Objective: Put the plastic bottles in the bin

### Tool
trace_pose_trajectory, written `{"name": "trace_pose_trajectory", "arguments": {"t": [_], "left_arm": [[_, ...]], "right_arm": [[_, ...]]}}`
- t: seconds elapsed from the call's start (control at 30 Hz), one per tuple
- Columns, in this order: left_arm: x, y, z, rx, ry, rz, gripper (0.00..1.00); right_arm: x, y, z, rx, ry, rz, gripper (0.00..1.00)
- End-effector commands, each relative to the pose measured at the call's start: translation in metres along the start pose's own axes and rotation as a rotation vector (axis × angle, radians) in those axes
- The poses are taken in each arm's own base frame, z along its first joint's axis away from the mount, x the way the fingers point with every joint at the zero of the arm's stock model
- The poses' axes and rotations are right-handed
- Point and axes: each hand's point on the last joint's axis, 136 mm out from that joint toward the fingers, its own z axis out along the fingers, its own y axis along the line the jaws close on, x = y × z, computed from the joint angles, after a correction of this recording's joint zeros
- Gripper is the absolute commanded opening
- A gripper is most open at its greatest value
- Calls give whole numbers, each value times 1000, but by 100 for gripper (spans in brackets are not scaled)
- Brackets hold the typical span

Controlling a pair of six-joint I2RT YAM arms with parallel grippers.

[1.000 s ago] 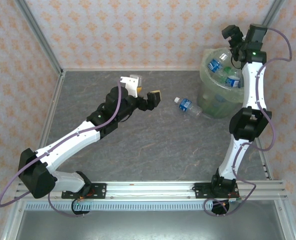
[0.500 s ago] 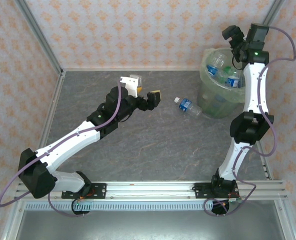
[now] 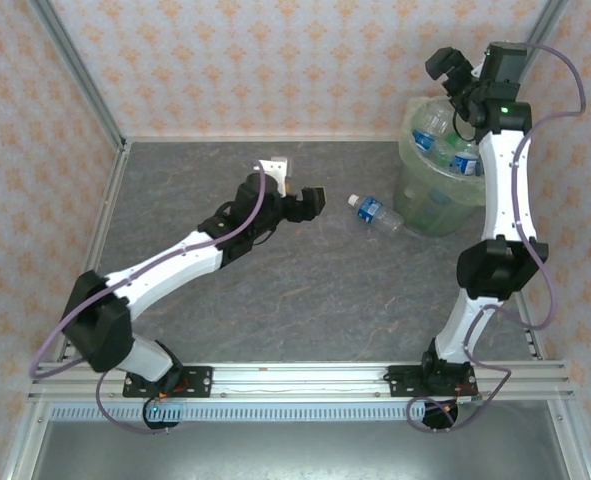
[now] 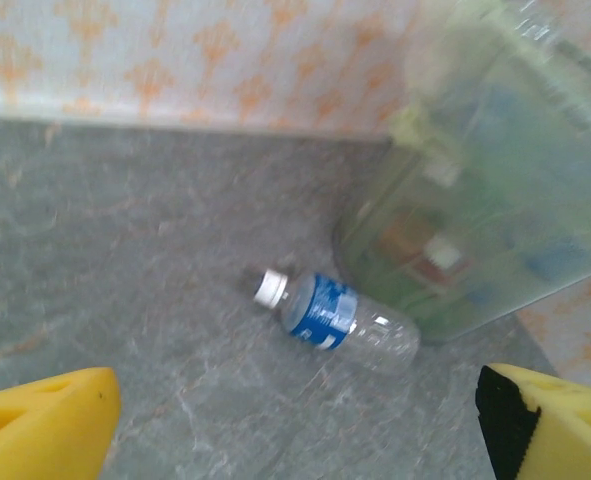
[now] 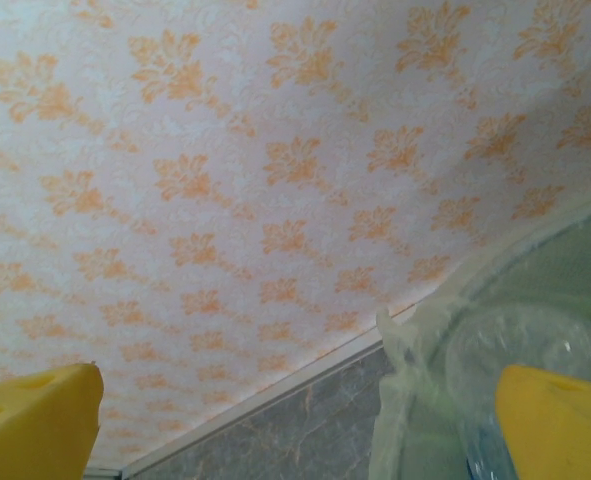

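One clear plastic bottle [image 3: 375,213] with a blue label and white cap lies on its side on the table, just left of the bin [image 3: 415,205]. The bin is a pale-green translucent bucket with a bag liner and holds several bottles [image 3: 430,126]. My left gripper [image 3: 295,186] is open and empty, a short way left of the lying bottle. In the left wrist view the bottle [image 4: 340,320] lies ahead between the yellow pads, beside the bin [image 4: 485,200], with the left gripper [image 4: 295,420] apart from it. My right gripper [image 3: 472,68] hangs open and empty above the bin's back rim.
Patterned walls close the table at the back and sides, and the bin stands in the back right corner. The right wrist view has the right gripper [image 5: 295,420] facing the wall, with the bin's lined rim [image 5: 400,345] and a clear bottle [image 5: 510,365] at lower right.
The left arm has lowered its gripper and its wrist has turned. The right gripper has risen slightly and shifted left above the bin.
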Motion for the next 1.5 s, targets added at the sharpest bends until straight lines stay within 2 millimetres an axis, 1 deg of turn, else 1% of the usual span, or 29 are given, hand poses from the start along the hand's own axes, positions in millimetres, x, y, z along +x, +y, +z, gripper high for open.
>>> {"name": "trace_pose_trajectory", "arguments": {"t": [0.0, 0.07, 0.2, 0.3, 0.43, 0.57, 0.6, 0.63, 0.67, 0.77, 0.87, 1.03, 1.17, 1.23, 1.33, 1.47], "left_arm": [[3, 2, 18, -4, 34, -148, 89], [14, 3, 35, 2, 68, -210, 87], [26, 3, 67, 23, 123, -320, 82], [34, 4, 89, 40, 152, -421, 80], [47, 1, 118, 93, 174, -564, 76], [51, 1, 139, 129, 159, -686, 72], [52, 2, 144, 138, 154, -713, 72], [53, 2, 149, 145, 148, -740, 71], [54, 3, 154, 148, 143, -763, 70], [55, 5, 168, 151, 131, -797, 70], [57, 5, 181, 161, 125, -830, 70], [67, 8, 201, 163, 138, -871, 67], [72, 12, 213, 149, 143, -883, 64], [79, 18, 219, 123, 152, -887, 64], [91, 26, 224, 65, 167, -884, 64], [97, 30, 228, 43, 165, -884, 64]], "right_arm": [[-15, 22, -52, -33, -89, -66, 100], [-12, 24, -71, -35, -101, -79, 100], [-3, 24, -102, -33, -120, -93, 100], [8, 21, -123, -38, -130, -97, 100], [25, 14, -148, -37, -133, -106, 100], [41, 10, -164, -51, -121, -98, 100], [45, 8, -167, -53, -118, -98, 100], [49, 4, -164, -43, -106, -93, 100], [51, 5, -173, -51, -118, -97, 100], [55, 4, -180, -52, -119, -96, 100], [59, 3, -183, -55, -112, -91, 100], [61, 1, -184, -53, -113, -85, 100], [59, 3, -186, -58, -118, -83, 100], [58, 4, -187, -60, -119, -80, 100], [56, 4, -188, -51, -127, -79, 100], [53, 5, -191, -45, -138, -83, 100]]}}
